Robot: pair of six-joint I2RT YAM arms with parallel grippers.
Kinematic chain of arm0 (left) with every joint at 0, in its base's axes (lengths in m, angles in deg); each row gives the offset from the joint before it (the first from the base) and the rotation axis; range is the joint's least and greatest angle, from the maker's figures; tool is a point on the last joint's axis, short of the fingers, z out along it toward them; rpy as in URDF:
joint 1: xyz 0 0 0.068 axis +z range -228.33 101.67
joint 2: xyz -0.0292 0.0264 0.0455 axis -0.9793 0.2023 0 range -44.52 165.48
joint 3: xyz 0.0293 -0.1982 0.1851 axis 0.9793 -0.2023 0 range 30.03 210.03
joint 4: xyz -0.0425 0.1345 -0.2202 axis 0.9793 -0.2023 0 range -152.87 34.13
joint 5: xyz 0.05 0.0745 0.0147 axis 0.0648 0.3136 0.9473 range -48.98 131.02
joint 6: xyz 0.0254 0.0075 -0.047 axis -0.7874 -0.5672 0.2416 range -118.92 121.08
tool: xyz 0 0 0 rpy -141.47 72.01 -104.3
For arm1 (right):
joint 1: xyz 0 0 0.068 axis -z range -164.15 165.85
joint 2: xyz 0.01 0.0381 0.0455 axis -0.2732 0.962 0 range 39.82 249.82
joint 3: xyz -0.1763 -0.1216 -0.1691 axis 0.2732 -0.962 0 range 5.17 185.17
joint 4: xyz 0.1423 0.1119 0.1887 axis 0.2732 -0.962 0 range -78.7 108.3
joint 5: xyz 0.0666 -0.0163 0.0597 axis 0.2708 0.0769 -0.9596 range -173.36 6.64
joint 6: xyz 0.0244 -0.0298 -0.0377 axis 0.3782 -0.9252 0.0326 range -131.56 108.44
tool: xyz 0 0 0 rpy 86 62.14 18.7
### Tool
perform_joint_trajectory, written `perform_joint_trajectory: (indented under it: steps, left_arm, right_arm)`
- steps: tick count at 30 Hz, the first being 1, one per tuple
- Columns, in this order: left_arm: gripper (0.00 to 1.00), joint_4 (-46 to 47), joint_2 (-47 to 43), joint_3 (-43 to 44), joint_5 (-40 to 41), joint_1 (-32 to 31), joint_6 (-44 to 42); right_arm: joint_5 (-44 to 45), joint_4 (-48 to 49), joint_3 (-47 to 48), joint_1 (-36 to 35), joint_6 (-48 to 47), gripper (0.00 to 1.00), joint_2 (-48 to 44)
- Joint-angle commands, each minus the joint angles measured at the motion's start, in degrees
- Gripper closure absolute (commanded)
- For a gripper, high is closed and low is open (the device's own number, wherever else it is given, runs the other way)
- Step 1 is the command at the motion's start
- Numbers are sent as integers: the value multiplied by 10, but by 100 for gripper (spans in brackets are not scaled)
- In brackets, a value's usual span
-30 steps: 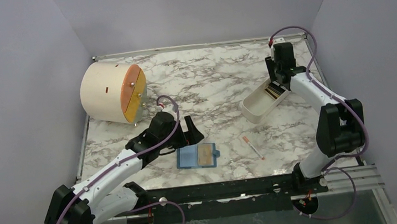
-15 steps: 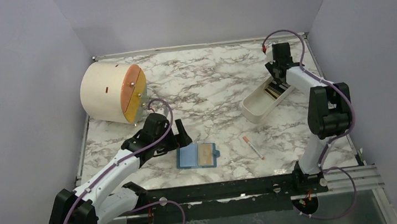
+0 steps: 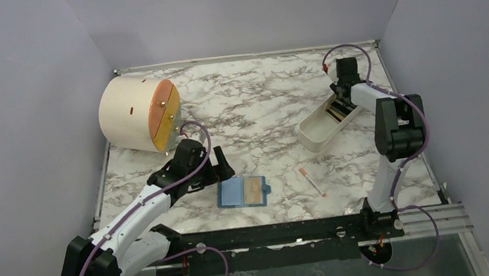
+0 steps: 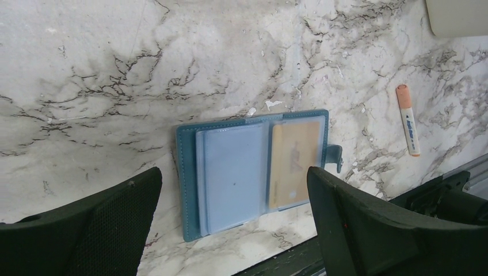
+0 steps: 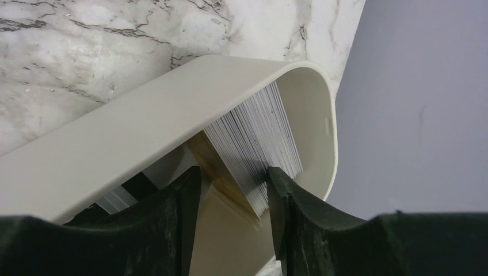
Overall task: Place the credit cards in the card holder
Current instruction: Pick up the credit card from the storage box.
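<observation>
1. Marble-patterned table (image 3: 258, 95) boxed in by plain lavender walls (image 3: 242, 8) on three sides
2. Left gripper (image 3: 222, 164) has its jaws spread wide and holds nothing. It hangs just off the far left corner of the card holder (image 4: 230, 172), touching neither holder nor table as far as the wrist view shows
3. Card holder lies open and flat near the front rail (image 3: 272, 234), with one gold card (image 4: 293, 164) in its right pocket and a pale blue sleeve on the left
4. Right gripper (image 5: 233, 181) is down inside the white tray (image 3: 310, 134), jaws partly apart. The lower end of the stack of credit cards (image 5: 259, 144) sits between the fingers, but whether they pinch any card cannot be told
5. Since a second ago, the left gripper has drawn back left, away from the holder's top edge. The right arm's elbow has folded up and in toward the tray, and its jaws have narrowed a little. Holder, tray, pen-like stick (image 3: 311, 180) and drum (image 3: 131, 115) lie where they were
6. Tray sits at an angle near the far right corner, close to the table edge and wall. Drum fills the far left. Open marble runs between holder and tray, with the stick lying just right of the holder
</observation>
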Motion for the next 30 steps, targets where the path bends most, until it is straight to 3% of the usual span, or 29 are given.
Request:
perform_joint_trajectory:
  steps: [1,23,30]
  left_arm:
    - [1,-2,-1,6,-9,6,-11]
    - [1,5,14,-8,-32,6,-3]
    - [3,6,25,-20,-25,7,8]
  right_arm:
    - [17,29,13,5,-17,56,17]
    - [39,19,35,5,-9,75,-17]
    - [-12,-51,50,5,29,91,-41]
